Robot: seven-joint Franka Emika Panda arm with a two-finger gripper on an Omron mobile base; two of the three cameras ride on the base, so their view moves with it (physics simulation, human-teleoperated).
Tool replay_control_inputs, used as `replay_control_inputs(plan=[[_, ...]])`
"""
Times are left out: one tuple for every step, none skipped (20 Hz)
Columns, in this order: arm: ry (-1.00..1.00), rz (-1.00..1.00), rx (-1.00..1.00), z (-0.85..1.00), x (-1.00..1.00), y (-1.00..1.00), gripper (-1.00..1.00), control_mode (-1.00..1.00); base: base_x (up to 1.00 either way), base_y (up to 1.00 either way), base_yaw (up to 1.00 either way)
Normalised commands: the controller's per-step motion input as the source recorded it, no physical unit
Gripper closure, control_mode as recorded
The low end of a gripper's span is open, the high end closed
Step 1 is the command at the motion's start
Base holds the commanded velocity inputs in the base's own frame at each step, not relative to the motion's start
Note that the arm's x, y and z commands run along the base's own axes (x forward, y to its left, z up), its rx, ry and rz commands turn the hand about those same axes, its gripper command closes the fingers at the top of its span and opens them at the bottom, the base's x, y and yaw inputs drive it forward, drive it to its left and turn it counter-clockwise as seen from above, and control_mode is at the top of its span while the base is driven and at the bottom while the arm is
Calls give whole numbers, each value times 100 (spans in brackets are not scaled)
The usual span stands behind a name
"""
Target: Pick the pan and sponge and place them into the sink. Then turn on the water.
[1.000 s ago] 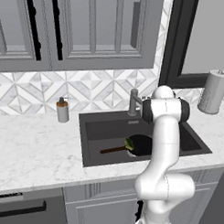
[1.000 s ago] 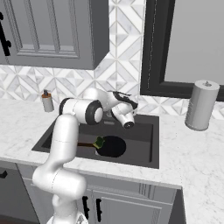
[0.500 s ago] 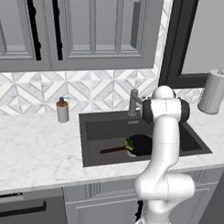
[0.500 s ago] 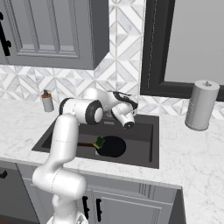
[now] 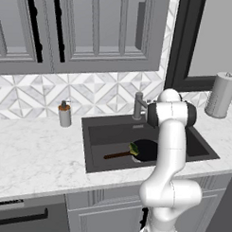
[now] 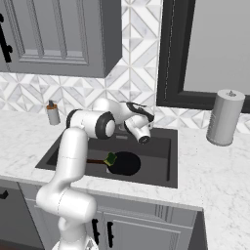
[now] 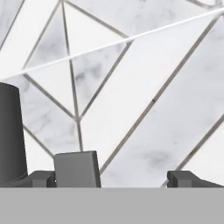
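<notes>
Nothing has moved: our gripper still hovers by the faucet, fingers wide apart and empty. Pan and sponge lie in the sink.

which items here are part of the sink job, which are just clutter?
Job:
- round black frying pan with brown handle, in the basin
- yellow-green sponge, on the pan's edge
- dark-grey recessed sink
- grey metal faucet; no water running
- open two-finger gripper, at the tiled wall

Bystanders:
- small soap bottle
- grey paper-towel roll
</notes>
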Motion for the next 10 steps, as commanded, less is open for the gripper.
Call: replay_control_inputs(plan=[[0, 0, 0, 0, 0, -2, -100, -100, 0, 0, 0], [0, 0, 0, 0, 0, -2, -100, -100, 0, 0, 0], [0, 0, 0, 0, 0, -4, -100, -100, 0, 0, 0], [0, 0, 0, 0, 0, -6, -100, -100, 0, 0, 0], [0, 0, 0, 0, 0, -8, -100, -100, 0, 0, 0], [0, 0, 0, 0, 0, -11, -100, -100, 0, 0, 0], [0, -1, 0, 0, 0, -19, -100, -100, 0, 0, 0], [0, -1, 0, 0, 0, -19, -100, -100, 0, 0, 0], [0, -1, 0, 0, 0, -19, -100, -100, 0, 0, 0], [0, -1, 0, 0, 0, -21, -100, -100, 0, 0, 0]])
